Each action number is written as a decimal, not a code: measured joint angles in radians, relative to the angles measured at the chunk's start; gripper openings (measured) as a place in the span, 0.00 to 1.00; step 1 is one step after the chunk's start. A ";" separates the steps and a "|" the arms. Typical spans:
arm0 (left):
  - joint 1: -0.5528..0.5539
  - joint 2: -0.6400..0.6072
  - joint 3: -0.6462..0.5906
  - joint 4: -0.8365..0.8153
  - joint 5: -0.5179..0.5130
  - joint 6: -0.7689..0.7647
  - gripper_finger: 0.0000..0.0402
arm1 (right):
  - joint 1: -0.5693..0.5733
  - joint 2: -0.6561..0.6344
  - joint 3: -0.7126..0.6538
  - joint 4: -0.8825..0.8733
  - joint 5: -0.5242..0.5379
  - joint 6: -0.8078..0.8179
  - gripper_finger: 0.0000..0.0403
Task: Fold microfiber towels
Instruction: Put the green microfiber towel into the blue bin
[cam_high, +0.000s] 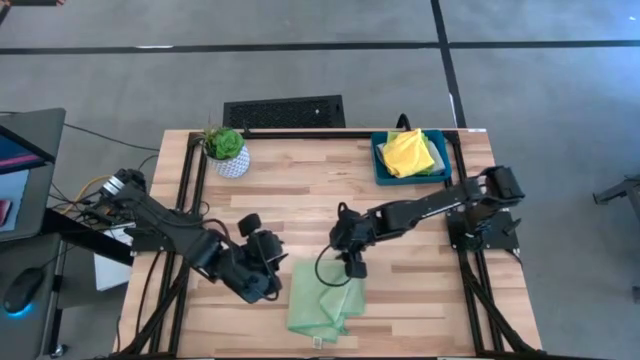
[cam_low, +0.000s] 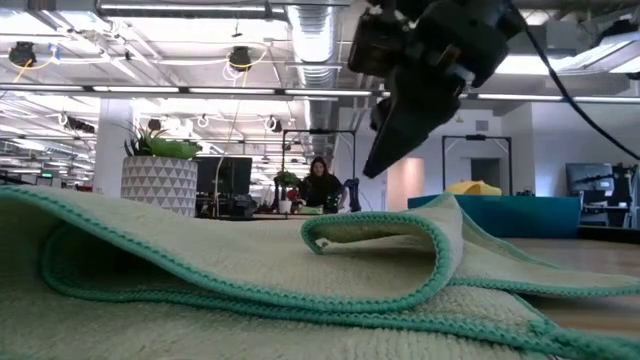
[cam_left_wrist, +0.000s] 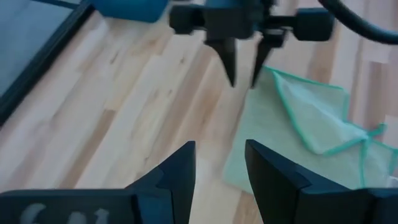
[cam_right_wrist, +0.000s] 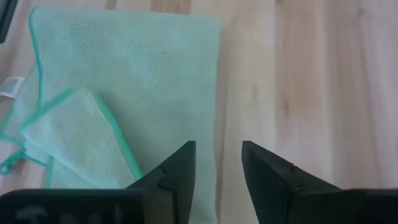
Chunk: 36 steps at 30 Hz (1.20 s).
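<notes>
My right gripper (cam_high: 356, 268) hung just above the far edge of the pale green towel (cam_high: 322, 303), lower centre of the high view; fingers parted a modest gap, holding nothing; left gripper (cam_high: 268, 283) just beside the towel's left edge, fingers likewise apart and empty. Towel lay half folded, one corner flopped back over itself (cam_right_wrist: 74, 140), teal hem curling up in the low view. Risks as I judged them: that loose flap could've got pinched with the layer beneath, dragging the whole cloth instead of one edge; the two grippers sat near each other, so a collision was possible; the soft pile might've slipped out of a shallow pinch. Yellow towel (cam_high: 409, 153) sat in the teal tray (cam_high: 380, 160), upper right; wooden table (cam_high: 300, 200) otherwise bare near me.
</notes>
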 joint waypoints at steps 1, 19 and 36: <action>-0.001 -0.003 0.000 -0.010 -0.008 -0.003 0.33 | -0.003 0.012 0.009 0.000 -0.012 -0.004 0.39; -0.001 -0.010 0.000 -0.122 -0.015 -0.089 0.33 | -0.094 0.304 0.254 -0.073 -0.252 -0.178 0.57; -0.001 -0.009 0.000 -0.132 -0.013 -0.089 0.33 | -0.080 0.390 0.267 -0.014 -0.483 -0.228 0.54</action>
